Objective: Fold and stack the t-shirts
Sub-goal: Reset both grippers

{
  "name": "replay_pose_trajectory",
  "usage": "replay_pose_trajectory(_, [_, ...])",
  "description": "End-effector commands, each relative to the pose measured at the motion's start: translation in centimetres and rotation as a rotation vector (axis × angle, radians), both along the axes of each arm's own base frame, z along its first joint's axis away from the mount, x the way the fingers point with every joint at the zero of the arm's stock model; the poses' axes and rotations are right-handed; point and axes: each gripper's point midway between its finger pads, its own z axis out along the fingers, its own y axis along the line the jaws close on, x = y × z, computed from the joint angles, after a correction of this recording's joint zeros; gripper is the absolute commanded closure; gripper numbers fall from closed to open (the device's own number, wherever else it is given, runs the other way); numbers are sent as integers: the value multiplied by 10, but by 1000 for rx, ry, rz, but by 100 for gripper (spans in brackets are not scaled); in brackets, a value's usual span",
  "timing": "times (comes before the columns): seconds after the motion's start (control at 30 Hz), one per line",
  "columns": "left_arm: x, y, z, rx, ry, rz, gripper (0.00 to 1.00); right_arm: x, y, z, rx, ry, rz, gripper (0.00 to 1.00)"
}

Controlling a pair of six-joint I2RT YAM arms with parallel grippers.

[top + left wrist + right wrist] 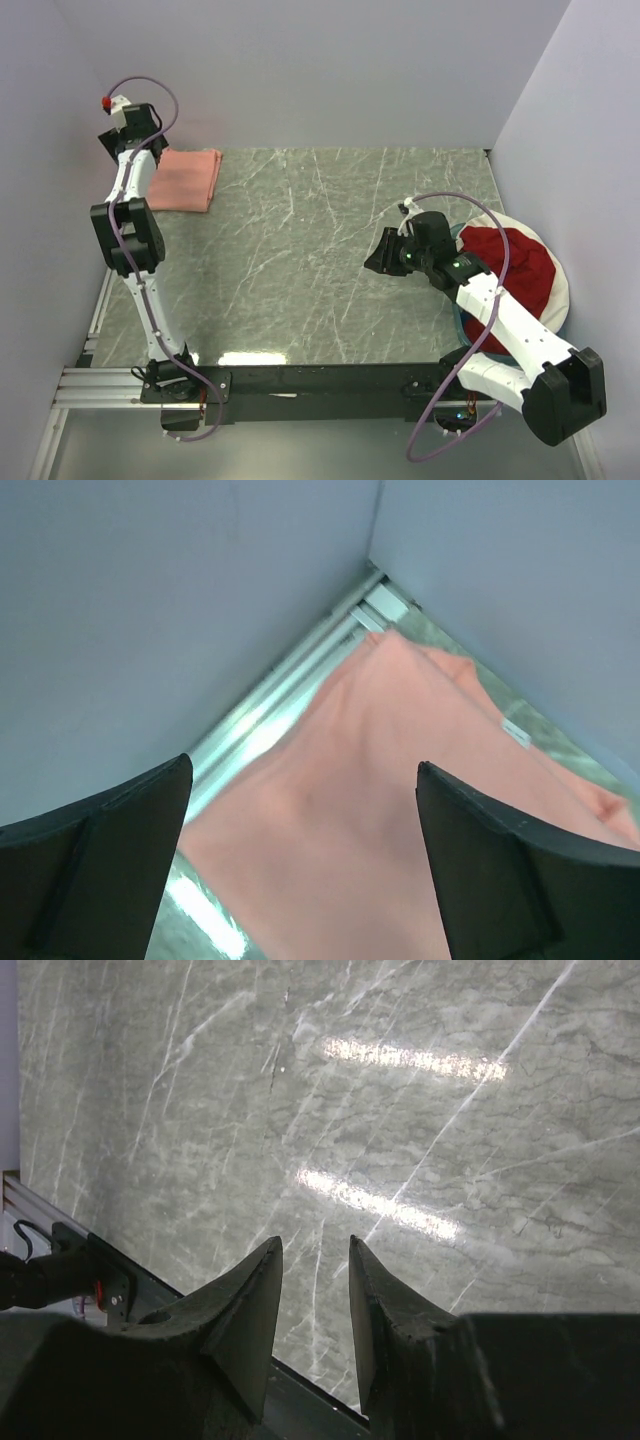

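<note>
A salmon-pink t-shirt (190,178) lies folded at the table's far left corner. In the left wrist view the pink t-shirt (380,780) fills the middle, with a small white label (515,732) near its far edge. My left gripper (133,140) hangs over the shirt's left end. This left gripper (303,765) is wide open, with mostly cloth showing below the gap. A dark red t-shirt (512,268) lies bunched in the basket at the right. My right gripper (380,255) hovers over bare table left of the basket. Its jaws (314,1242) stand partly open and hold nothing.
The white-rimmed round basket (563,290) sits at the right edge, partly under the right arm. Walls close in on the left, back and right. An aluminium rail (300,675) runs along the table's left edge beside the pink shirt. The marble tabletop (300,250) lies between the arms.
</note>
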Motion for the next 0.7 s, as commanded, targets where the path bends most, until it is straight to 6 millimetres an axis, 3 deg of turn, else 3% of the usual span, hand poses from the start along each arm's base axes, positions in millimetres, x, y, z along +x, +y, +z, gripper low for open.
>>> replay_pose_trajectory(0.0, [-13, -21, 31, -126, -109, -9, 1, 2, 2, 13, 16, -68, 7, 60])
replay_pose_trajectory(0.03, [-14, -34, 28, -202, -127, -27, 1, 2, 1, 13, 15, -68, 3, 60])
replay_pose_trajectory(0.07, [-21, -40, 41, -234, -155, -29, 0, 2, 1, 14, 15, -69, 2, 60])
replay_pose_trajectory(0.1, [-31, -49, 25, -282, -130, -26, 1, 2, 1, 15, 18, -71, 1, 60])
replay_pose_trajectory(0.13, [-36, -57, 23, -338, -152, -19, 1, 2, 2, 16, 24, -76, 4, 60])
replay_pose_trajectory(0.17, [-40, -74, 47, -372, -220, -69, 1, 2, 2, 18, 29, -80, 4, 60])
replay_pose_trajectory(0.2, [-56, -84, 22, -407, -177, -65, 0, 2, 1, 19, 29, -85, 2, 60])
replay_pose_trajectory(0.23, [-67, -94, 44, -427, -238, -72, 1, 2, 1, 22, 33, -94, -4, 60])
replay_pose_trajectory(0.27, [-68, -117, 48, -446, -259, -123, 0, 2, 0, 23, 36, -97, -7, 60])
replay_pose_trajectory(0.3, [-83, -132, 29, -461, -218, -137, 1, 2, 0, 28, 41, -108, -7, 60])
replay_pose_trajectory(0.33, [-94, -145, 42, -462, -238, -154, 1, 1, 0, 28, 39, -104, -7, 60])
replay_pose_trajectory(0.37, [-105, -174, 27, -467, -196, -191, 1, 1, -1, 29, 37, -105, -12, 60])
replay_pose_trajectory(0.43, [-121, -206, 34, -460, -196, -251, 1, -1, -1, 36, 42, -119, -8, 60])
replay_pose_trajectory(0.47, [-134, -235, 21, -450, -157, -290, 1, -1, -2, 37, 44, -125, -8, 60])
replay_pose_trajectory(0.53, [-151, -266, 26, -462, -157, -351, 1, -2, -5, 39, 37, -132, -18, 60])
replay_pose_trajectory(0.57, [-166, -297, 17, -470, -125, -419, 1, -3, -5, 38, 33, -129, -16, 60])
replay_pose_trajectory(0.63, [-184, -326, 22, -486, -124, -492, 0, -4, -7, 40, 23, -127, -20, 60])
replay_pose_trajectory(0.67, [-200, -353, 14, -494, -91, -555, 1, -3, -9, 40, 18, -129, -28, 60])
